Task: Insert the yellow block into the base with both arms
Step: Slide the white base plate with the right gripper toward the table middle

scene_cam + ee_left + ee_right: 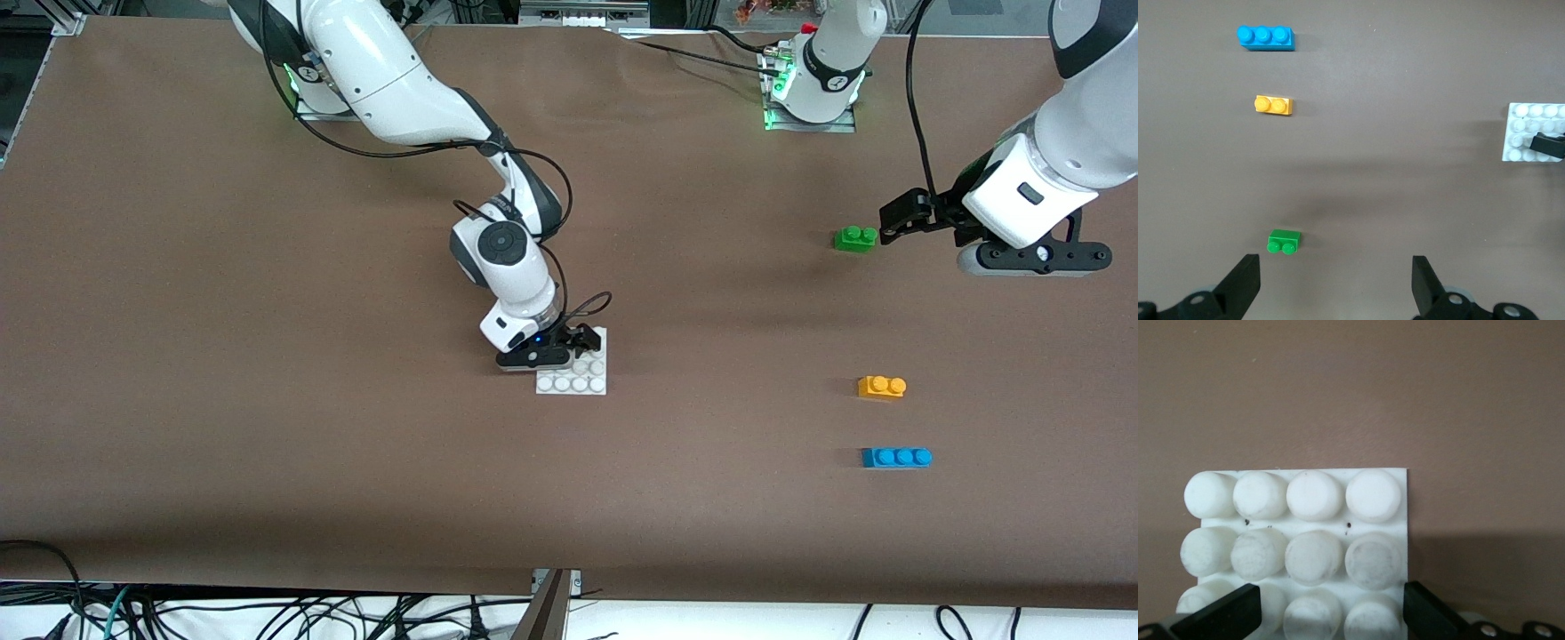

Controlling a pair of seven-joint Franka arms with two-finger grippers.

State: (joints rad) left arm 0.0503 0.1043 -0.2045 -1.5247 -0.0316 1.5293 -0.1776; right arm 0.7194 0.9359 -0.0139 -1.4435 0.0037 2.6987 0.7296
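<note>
Yellow block lies loose on the brown counter toward the left arm's end, and nothing is gripping it. In the front view it sits at about 4 o'clock from the table's middle, with the blue brick just nearer the camera and the green brick well apart at its 12 o'clock. The left hand hangs high above the table, jaws spread and empty. The right hand is low over the base, on the plate's edge farthest from the camera.

In the left wrist view the fingers stand wide apart with bare counter between them; the green brick is closest to them, the yellow block farther off and the blue brick past it.

In the right wrist view the black fingers flank the white studs of the base, one on each side, but I cannot tell whether they are clamping it.

Likely risks: the left hand is nearest the green brick and could take the wrong piece. If the base is not firmly pinned, pressing a block down could slide or tip it.
</note>
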